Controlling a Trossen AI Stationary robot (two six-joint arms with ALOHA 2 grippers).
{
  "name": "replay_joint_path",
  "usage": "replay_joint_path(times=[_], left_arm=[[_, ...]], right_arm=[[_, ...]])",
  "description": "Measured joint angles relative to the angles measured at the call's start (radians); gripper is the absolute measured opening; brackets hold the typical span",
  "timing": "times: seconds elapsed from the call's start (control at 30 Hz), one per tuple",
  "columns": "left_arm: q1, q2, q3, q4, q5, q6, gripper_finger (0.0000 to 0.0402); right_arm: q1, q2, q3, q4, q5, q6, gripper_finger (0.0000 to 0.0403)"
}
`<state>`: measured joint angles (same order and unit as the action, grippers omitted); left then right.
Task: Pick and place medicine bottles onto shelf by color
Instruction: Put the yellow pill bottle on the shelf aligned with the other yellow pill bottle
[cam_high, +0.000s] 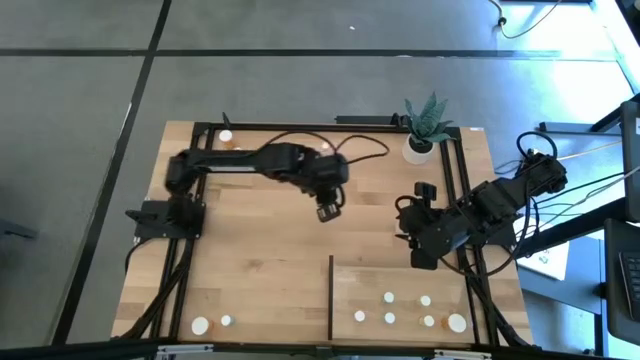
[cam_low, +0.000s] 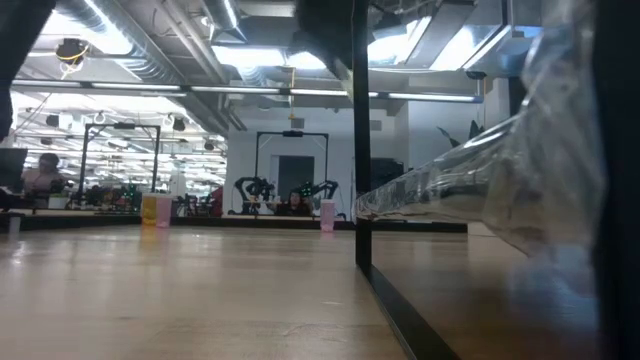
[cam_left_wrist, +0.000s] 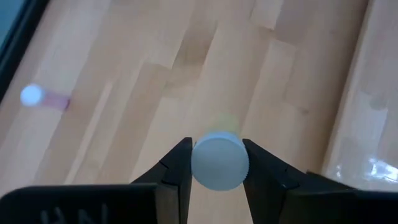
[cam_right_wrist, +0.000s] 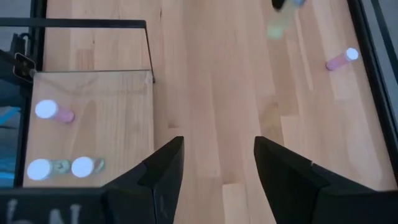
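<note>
My left gripper hangs over the middle of the table, shut on a small medicine bottle with a white cap and a pale yellowish body. The shelf, a light-wood panel with a dark upright edge, lies at the near right and carries several white-capped bottles standing upright. My right gripper hovers open just beyond the shelf's far edge, nothing between its fingers. More bottles stand on the table at the near left and the far left. My left gripper pinches the bottle's white cap by two opposite sides between its two fingers. The fingers slant down from above. The bottle is lifted clear of the table, its body hanging below the cap.
A white plant pot with a spiky plant stands at the far right. A pink bottle stands on the bare planks. A black frame borders the tabletop. Bare wood stretches between the two arms and left of the shelf.
</note>
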<state>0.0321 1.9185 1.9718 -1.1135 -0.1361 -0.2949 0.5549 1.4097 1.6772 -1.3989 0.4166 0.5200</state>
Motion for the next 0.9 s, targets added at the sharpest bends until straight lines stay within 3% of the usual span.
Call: replay_joint_path(times=[0.2, 0.9], left_arm=[[0.029, 0.143, 0.093, 0.000, 0.026, 0.105, 0.0101], [0.030, 0.391, 0.094, 0.011, 0.025, 0.123, 0.0101]], right_arm=[[0.000, 0.000, 0.000, -0.012, -0.019, 0.000, 0.0197], [0.000, 0.000, 0.000, -0.017, -0.019, 0.021, 0.0197]])
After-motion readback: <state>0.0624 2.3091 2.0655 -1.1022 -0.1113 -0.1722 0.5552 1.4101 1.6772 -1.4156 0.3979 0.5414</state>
